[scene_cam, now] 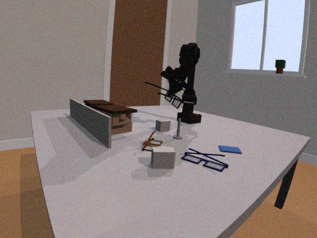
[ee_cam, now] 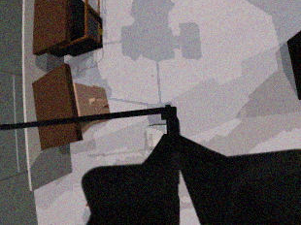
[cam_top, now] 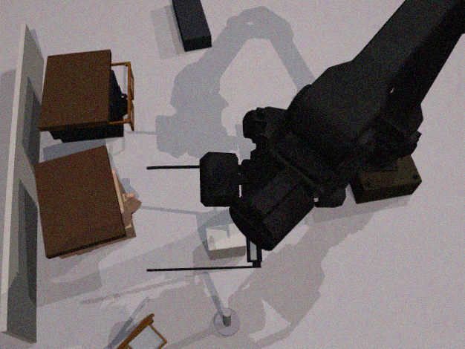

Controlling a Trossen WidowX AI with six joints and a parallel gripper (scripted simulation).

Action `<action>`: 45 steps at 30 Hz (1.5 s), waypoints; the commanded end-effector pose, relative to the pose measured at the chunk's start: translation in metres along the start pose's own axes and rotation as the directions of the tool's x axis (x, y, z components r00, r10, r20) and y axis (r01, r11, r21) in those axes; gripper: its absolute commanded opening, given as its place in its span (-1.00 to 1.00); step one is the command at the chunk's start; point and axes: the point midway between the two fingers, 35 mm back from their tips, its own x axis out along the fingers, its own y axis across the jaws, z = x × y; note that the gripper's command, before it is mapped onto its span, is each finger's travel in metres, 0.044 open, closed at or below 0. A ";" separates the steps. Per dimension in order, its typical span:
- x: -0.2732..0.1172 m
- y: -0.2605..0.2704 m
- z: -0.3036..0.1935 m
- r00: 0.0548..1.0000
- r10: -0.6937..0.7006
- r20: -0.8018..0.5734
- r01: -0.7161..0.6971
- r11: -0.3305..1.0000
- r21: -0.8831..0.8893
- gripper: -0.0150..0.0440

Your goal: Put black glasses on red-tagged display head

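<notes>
My gripper (scene_cam: 175,92) (ee_cam: 169,138) is shut on the black glasses (cam_top: 204,268) (scene_cam: 175,102) (ee_cam: 97,117) and holds them above the table. Both temples are unfolded, with free ends towards the heads; one lens is hidden under the gripper in the top view. The light-skinned head (cam_top: 79,203) (ee_cam: 92,100) has brown hair, wears no glasses and stands apart from the temple tips in the top view. The dark head (cam_top: 76,90) (ee_cam: 50,24) beside it wears orange-brown glasses (cam_top: 130,82). No red tag shows.
A grey panel (cam_top: 12,180) (scene_cam: 89,125) stands behind the heads. A white block (cam_top: 226,250) (scene_cam: 162,125), a post (cam_top: 226,319) (scene_cam: 179,127), orange-brown glasses (cam_top: 144,336) (scene_cam: 152,142), another block (scene_cam: 163,158), blue glasses (scene_cam: 185,153), a blue card (scene_cam: 230,149) and a dark box (cam_top: 191,24) are around.
</notes>
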 end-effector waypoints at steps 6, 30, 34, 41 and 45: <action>0.021 0.009 0.022 0.994 -0.101 -0.029 0.099 0.993 -0.060 -0.49; 0.068 0.018 0.090 0.942 -0.281 -0.183 0.243 0.948 -0.205 -0.49; 0.075 0.018 0.102 0.931 -0.294 -0.217 0.246 0.943 -0.226 -0.49; 0.087 0.016 0.123 0.911 -0.306 -0.277 0.236 0.937 -0.257 -0.49; 0.088 0.015 0.124 0.909 -0.302 -0.286 0.230 0.938 -0.259 -0.49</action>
